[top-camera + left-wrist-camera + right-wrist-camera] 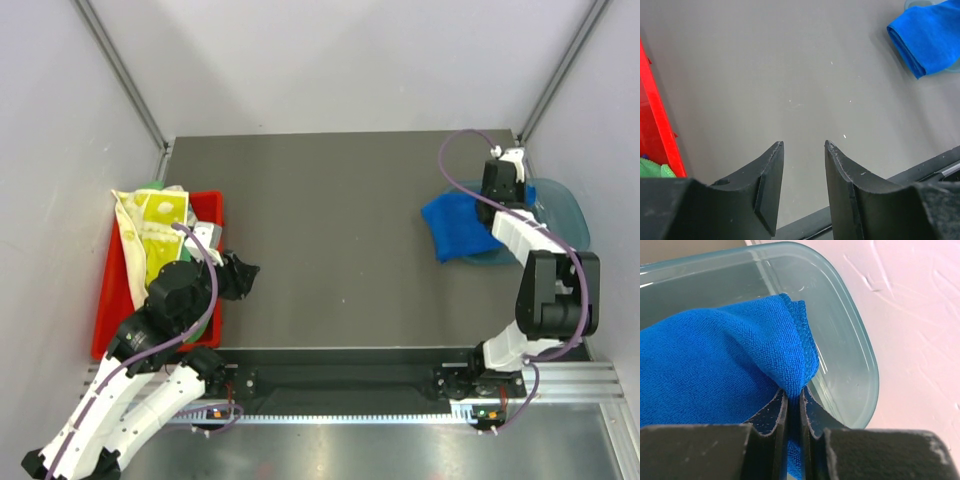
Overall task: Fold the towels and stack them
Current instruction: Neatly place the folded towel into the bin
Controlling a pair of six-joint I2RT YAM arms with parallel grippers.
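Note:
A royal blue towel (455,225) hangs folded over the left rim of the translucent blue bin (565,215), part of it above the table. My right gripper (497,185) is over the bin, shut on a corner of this blue towel (715,355), which is pinched between the fingertips (793,395). The left gripper (245,272) hovers beside the red tray (105,300), open and holding nothing (804,145). A pale yellow towel with green print (155,220) lies crumpled in the tray. A bit of green towel (650,170) shows at the tray's edge.
The dark grey table (340,230) stretches between tray and bin. The bin's wall (850,340) curves close to the right fingers. White enclosure walls and metal posts stand on both sides, and a black rail (340,380) runs along the near edge.

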